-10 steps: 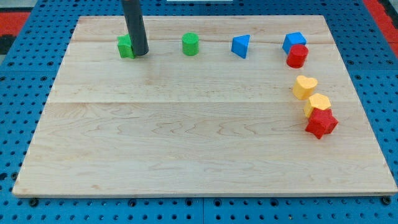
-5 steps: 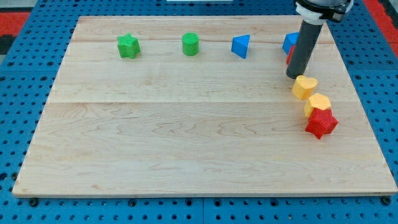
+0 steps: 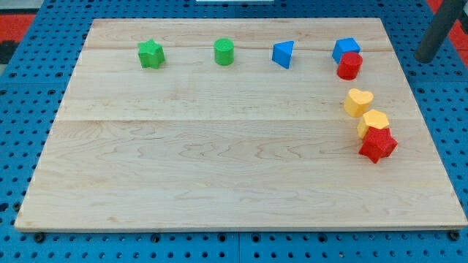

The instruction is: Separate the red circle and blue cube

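The rod ends in a plain tip (image 3: 425,58) — no jaws on this rig to be open or closed — and right now that tip sits off the wooden board (image 3: 219,161), over the blue pegboard (image 3: 446,109) at the view's upper right. The red circle (image 3: 349,66) and the blue cube (image 3: 345,49) lie to the view's left of the tip, near it, and they are touching, the red one tucked against the cube's lower right side. So the separating step looks not yet done; the tip seems placed for an approach.

Below the tip and to its left, a yellow heart (image 3: 358,102), a yellow hexagon-like block (image 3: 374,121) and a red star (image 3: 377,145) form a chain. I'd judge the next move calls for coming in at the seam between the pair and pushing one away — without nudging the yellow heart just beneath.
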Robot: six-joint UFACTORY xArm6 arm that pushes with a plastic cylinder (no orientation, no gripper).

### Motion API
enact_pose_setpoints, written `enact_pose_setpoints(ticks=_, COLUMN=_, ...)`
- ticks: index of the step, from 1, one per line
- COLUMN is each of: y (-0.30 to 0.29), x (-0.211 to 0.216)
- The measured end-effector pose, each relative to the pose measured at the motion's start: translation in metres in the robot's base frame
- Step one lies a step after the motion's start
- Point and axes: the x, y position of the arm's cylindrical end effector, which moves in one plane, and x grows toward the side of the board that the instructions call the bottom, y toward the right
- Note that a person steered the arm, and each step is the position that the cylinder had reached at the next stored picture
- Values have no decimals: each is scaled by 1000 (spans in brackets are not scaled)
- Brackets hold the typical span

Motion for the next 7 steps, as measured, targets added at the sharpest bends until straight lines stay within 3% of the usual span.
enact_pose_setpoints(ticks=3, y=-8, x=0)
enact_pose_setpoints(ticks=7, y=-89, x=0)
